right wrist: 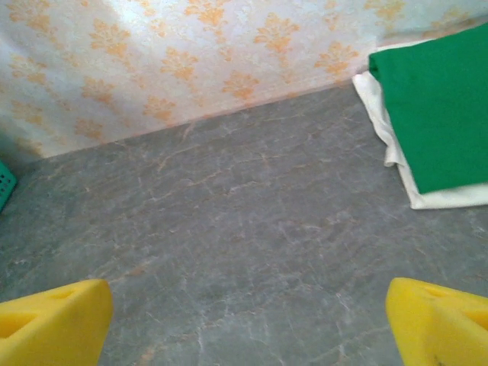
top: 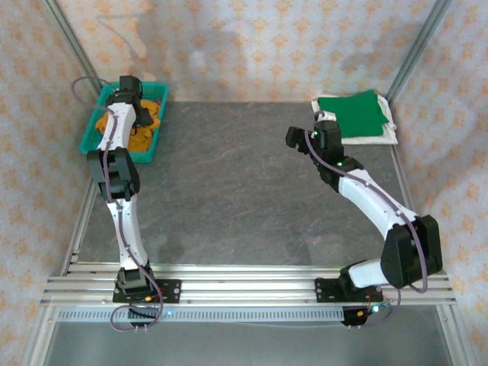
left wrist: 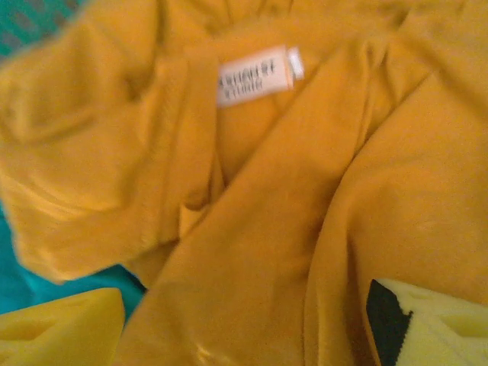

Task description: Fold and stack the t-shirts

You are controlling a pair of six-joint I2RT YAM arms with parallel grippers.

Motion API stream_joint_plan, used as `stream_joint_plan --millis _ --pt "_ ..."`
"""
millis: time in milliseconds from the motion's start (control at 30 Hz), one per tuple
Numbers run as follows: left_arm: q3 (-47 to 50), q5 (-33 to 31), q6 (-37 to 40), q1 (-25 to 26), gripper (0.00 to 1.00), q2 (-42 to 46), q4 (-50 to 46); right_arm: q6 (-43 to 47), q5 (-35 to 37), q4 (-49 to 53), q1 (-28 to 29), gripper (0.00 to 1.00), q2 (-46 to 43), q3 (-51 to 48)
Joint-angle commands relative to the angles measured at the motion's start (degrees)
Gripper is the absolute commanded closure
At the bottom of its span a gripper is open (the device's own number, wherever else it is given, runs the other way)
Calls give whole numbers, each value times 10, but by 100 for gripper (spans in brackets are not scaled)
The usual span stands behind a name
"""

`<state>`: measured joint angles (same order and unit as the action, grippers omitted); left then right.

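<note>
Mustard-orange cotton t-shirt [left wrist: 252, 229] crumpled in teal plastic mesh basket [top: 91, 130] | step: pick-up | your left gripper [left wrist: 244, 324] wide over it, holding nothing | right gripper [right wrist: 244, 320] wide above grey counter [right wrist: 229, 213] | next: you pinch near the collar and lift it out

A white neck label [left wrist: 255, 75] inside the collar of the mustard-orange t-shirt [left wrist: 320, 221] carries two lines of dark print, too blurred to read.

White arms [top: 126, 225], black joints [top: 114, 171], purple cables [top: 76, 85] — yellow gripper fingers [right wrist: 53, 324]
</note>
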<state>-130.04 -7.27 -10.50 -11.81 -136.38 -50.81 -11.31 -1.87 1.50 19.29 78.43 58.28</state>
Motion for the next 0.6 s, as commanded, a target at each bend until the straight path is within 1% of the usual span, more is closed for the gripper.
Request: stream_joint_plan --millis 0,33,67,133,167,200,267,333,467,567 --pt "-50 26 0 -17 31 -7 -31 18 37 24 0 7 -37 -21" --pt "-51 27 3 -19 40 -12 -30 19 39 24 0 6 -43 -25" --pt "-50 28 6 -21 51 -15 -24 20 40 24 0 6 -47 -29" --pt "-48 28 10 -26 69 -18 -15 22 43 21 0 6 -51 -31" --pt "-48 34 10 -29 77 -18 -12 21 43 21 0 6 -51 -30" --pt "-48 39 10 -32 82 -17 -12 22 43 22 0 6 -50 -26" --pt "-40 40 9 -34 99 1 -9 23 37 23 0 6 -48 -16" --pt "-4 44 5 -33 100 45 14 22 34 22 0 6 -44 -7" --pt "124 47 -18 -29 100 200 109 15 25 18 0 6 -36 11" --pt "169 44 -27 -17 100 307 144 4 19 9 0 7 -32 18"
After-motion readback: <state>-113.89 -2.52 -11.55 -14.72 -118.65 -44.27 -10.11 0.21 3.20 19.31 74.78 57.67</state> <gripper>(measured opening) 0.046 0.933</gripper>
